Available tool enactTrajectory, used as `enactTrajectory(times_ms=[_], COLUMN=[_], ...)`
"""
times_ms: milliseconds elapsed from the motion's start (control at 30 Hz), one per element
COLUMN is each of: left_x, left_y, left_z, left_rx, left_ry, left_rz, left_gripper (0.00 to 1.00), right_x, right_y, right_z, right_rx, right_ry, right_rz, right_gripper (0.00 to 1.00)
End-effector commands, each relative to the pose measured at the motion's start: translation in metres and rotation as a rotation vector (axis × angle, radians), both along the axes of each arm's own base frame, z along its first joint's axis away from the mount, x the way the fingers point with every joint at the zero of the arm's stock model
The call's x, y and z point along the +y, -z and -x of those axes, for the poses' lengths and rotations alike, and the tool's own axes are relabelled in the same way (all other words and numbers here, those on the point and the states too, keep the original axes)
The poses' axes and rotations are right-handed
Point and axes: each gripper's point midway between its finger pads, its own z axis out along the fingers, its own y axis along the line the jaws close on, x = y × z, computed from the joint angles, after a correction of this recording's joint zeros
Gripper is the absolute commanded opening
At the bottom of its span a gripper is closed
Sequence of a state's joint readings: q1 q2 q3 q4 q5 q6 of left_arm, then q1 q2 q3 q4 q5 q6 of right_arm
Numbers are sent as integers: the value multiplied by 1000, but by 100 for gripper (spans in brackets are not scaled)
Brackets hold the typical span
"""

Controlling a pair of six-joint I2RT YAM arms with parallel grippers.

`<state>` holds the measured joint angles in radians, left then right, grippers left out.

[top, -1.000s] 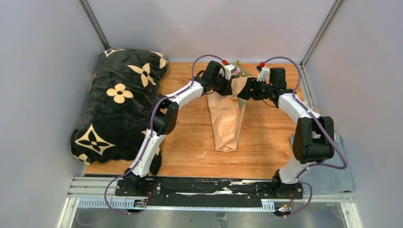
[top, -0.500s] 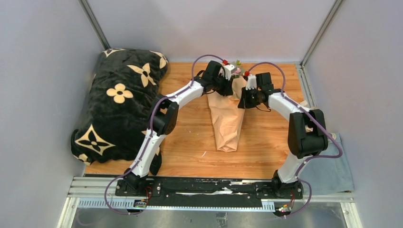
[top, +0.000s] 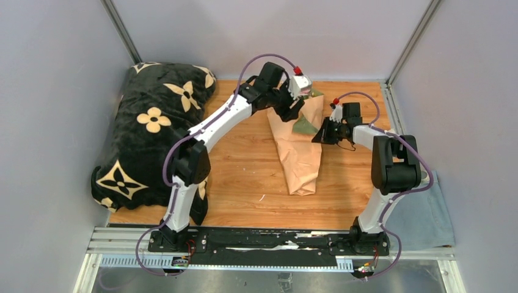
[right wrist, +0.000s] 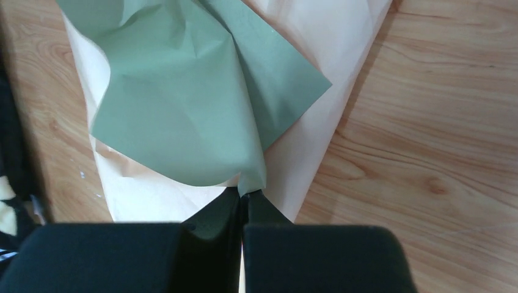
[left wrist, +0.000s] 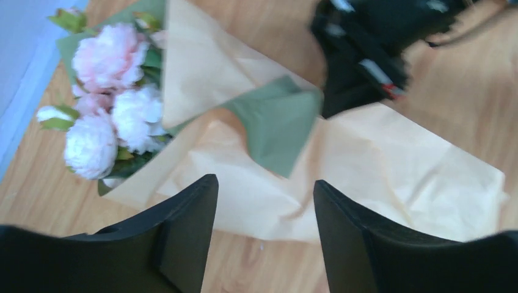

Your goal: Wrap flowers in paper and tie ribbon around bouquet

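**Arm Hardware: External Appearance**

The left arm [top: 220,118] and the right arm [top: 370,218] are each built from white tubular links alternating with black joint housings [top: 190,163]. A purple cable [top: 267,57] runs externally along each arm in loose loops. Each white wrist module [top: 301,84] carries a small red cap [top: 298,69]. The left gripper [left wrist: 264,183] has two matte black, wedge-shaped fingers [left wrist: 183,235] with flat inner faces. The right gripper [right wrist: 243,194] has the same black finish, and its fingers taper to narrow tips. Both bases sit on a black mounting plate [top: 262,240] fixed to a silver slotted rail [top: 116,238].
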<state>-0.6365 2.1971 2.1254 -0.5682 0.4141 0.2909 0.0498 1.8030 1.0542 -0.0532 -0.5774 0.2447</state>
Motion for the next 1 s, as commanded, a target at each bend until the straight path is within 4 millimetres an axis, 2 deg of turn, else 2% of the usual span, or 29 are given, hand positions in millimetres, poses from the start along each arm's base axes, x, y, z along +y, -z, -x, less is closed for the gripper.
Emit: enactTrajectory(times_ms=[0,33,100,133,233,333,433,533,667,800,967], left_x=[-5,-12,-21,-25,-37,-46,-49,-43,-23,-8,8], left_y=[49,59,83,95,124,146,167,186,210,216,226], left_z=[85,100,115,122,132,123,135,152,167,178,194], left_rx=[-1,6,42,53,-21,-123,-169,-176,-192,-190,-172], left_ry=[226,264,306,324,395,367,413,474,551,624,685], left_rz=[-241,-261,-286,-296,-330,-342,-393,-433,-532,-571,-635], left_gripper=[59,54,45,44,49,52,56,59,60,60,63], right_x=[9,9,10,10,7,6,4,-3,-29,-58,-77], right_y=[-1,0,-1,-1,-1,1,3,5,3,-9,-23], right_z=[-3,-2,-2,-1,1,2,2,-3,-16,-42,-68], right_rx=[5,9,8,8,6,6,7,-7,-42,-113,-163], right_ry=[17,20,21,21,27,31,32,45,97,179,226], right_rz=[-94,-100,-106,-106,-96,-90,-83,-49,114,265,344], right_gripper=[0,0,0,0,2,3,4,8,19,23,25])
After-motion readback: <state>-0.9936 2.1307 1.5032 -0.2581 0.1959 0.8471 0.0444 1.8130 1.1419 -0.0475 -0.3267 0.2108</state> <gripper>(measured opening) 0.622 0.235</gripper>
